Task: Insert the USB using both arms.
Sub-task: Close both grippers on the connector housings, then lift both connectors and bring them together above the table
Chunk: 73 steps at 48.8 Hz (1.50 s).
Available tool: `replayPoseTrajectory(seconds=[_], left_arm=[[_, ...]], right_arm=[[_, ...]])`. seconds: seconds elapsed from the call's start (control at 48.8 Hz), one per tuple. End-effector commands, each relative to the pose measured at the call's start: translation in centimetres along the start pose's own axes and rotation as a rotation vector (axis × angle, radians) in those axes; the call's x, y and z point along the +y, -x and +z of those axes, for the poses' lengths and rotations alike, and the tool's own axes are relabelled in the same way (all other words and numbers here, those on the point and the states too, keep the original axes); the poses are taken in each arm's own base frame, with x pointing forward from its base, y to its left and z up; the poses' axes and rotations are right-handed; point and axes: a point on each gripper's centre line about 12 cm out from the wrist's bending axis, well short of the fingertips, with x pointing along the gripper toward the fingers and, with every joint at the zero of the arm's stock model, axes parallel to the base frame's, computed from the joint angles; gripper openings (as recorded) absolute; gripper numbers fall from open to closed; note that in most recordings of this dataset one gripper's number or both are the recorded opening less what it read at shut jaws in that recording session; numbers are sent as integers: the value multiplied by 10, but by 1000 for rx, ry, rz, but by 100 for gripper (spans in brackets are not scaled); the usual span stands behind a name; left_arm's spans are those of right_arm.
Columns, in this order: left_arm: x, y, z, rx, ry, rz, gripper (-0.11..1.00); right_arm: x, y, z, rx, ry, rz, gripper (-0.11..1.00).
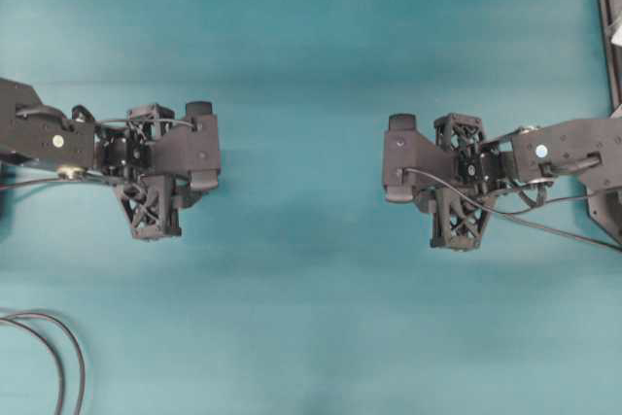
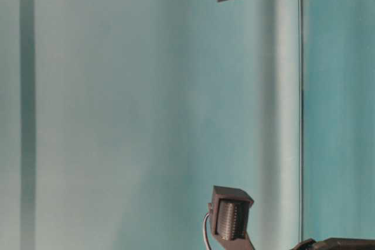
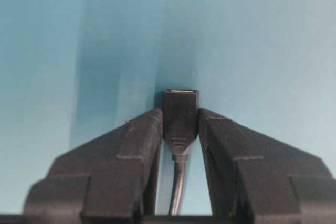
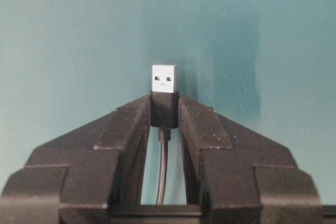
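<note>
The right end effector [image 4: 164,109] pinches the USB [image 4: 164,92] by its black moulded body, silver tip projecting past the fingertips, cable trailing back between them. The left end effector [image 3: 180,124] pinches the socket end [image 3: 180,109] the same way, opening facing outward. In the overhead view the two arms stand well apart above the teal surface [image 1: 301,46]. Treat both parts as light, rigid and small. Grip the plastic body only; the smooth sides may slip or twist under insertion load.
</note>
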Motion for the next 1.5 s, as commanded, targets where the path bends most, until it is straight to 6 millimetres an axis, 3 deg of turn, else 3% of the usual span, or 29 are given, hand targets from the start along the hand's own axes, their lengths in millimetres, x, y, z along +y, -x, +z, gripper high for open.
replayPoseTrajectory(seconds=[0.0, 0.102, 0.656, 1.045, 1.291, 1.476], left_arm=[[-4, 15, 18, -102, 24, -14, 19], [-3, 27, 25, -148, 71, -19, 12], [-7, 95, 47, -166, 403, -128, 12], [27, 144, 41, -152, 510, -183, 12], [39, 151, 41, -109, 539, -438, 12], [56, 142, 43, -129, 623, -651, 12]], right_arm=[[0, 14, 17, -58, -2, 4, 18], [-2, 27, 24, -88, 10, -5, 18], [-18, 85, 49, -208, 140, -113, 18], [-29, 104, 62, -220, 259, -228, 18], [-37, 113, 70, -217, 346, -318, 18], [-36, 119, 78, -241, 459, -389, 18]])
